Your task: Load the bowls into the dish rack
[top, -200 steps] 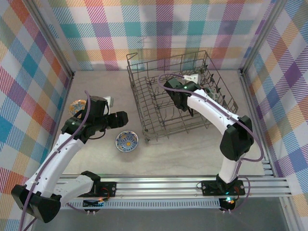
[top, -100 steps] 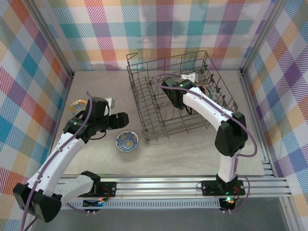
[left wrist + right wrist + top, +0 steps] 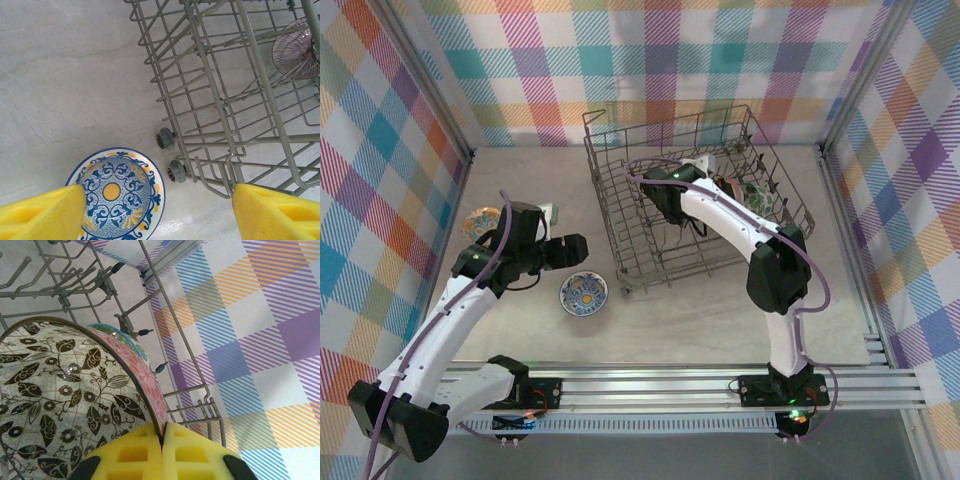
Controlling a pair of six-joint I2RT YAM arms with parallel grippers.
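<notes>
Plaid walls [image 3: 650,60] in many colours closed in a pale, marbled worktop [image 3: 720,320]. The dish rack [image 3: 650,245] (a grey wire basket with tall sides and rows of tines) stood on the far half of the worktop, right of centre and a little askew. In the left wrist view it showed two small wheels [image 3: 165,139] at its near-left corner.

The right arm [image 3: 775,270] rose from the near edge and reached left over the rack's side into the basket. The left arm [image 3: 440,320] stretched from the near left corner across the left half of the worktop.

Inside the rack's walls was a leaf-patterned bowl [image 3: 65,390] (white within, dark leaves and scrolls, a pink-red floral outside). A teal-rimmed bowl [image 3: 120,337] sat just behind it. A purple-striped bowl [image 3: 297,50] also sat in the rack.

A blue-and-yellow bowl [image 3: 583,293] lay upright on the worktop, just left of the rack's near-left corner and apart from it. An orange-and-teal bowl [image 3: 480,222] sat near the left wall, partly hidden by the left arm.

The right hand [image 3: 162,440] was clenched on the rim of the leaf-patterned bowl, a yellow pad on each side. The left hand [image 3: 576,250] hung over the worktop just beyond the blue-and-yellow bowl, released and holding nothing, its fingers [image 3: 45,215] wide apart.
</notes>
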